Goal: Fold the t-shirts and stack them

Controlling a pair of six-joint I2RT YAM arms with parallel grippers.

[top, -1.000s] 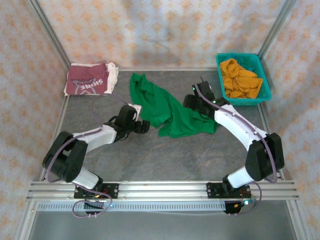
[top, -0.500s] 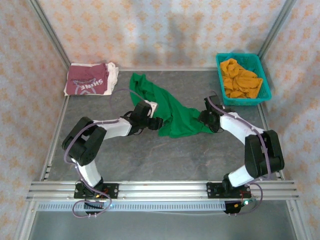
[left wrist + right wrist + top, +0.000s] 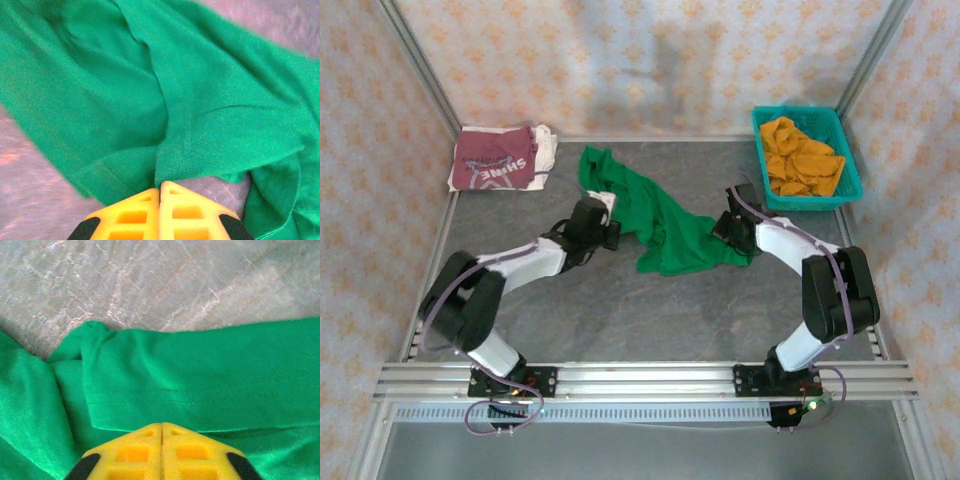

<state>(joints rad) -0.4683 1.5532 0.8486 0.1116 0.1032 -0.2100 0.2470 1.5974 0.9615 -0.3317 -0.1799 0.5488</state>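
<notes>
Overhead and wrist views of the two-arm rig, with positions given relative to the green t-shirt (image 3: pixel 655 225). This t-shirt lies unfolded and rumpled near the middle of the grey table (image 3: pixel 650 310), running as a loose diagonal band from upper left to lower right.

The left gripper (image 3: pixel 611 235) sits at the t-shirt's left edge. In the left wrist view its yellow fingers (image 3: pixel 135 215) are pressed together, and a ridge of the green t-shirt (image 3: pixel 200 100) runs straight into their tips, so the jaws are clenched on the fabric.

The right gripper (image 3: pixel 725 228) sits at the t-shirt's right edge. In the right wrist view its yellow fingers (image 3: pixel 190 452) also meet with no gap, resting over a stitched hem of the green t-shirt (image 3: pixel 200 370). That cloth lies flat, and it cannot be told whether any of it is caught between the jaws. Bare table (image 3: pixel 175 280) shows beyond the hem.

The maroon t-shirt (image 3: pixel 500 160) — folded, white lettering facing up — lies well apart from the green one, to its upper left in the far corner. The teal basket (image 3: pixel 810 203) stands to the upper right of the green t-shirt, apart from it, and holds crumpled orange cloth (image 3: pixel 800 155).
</notes>
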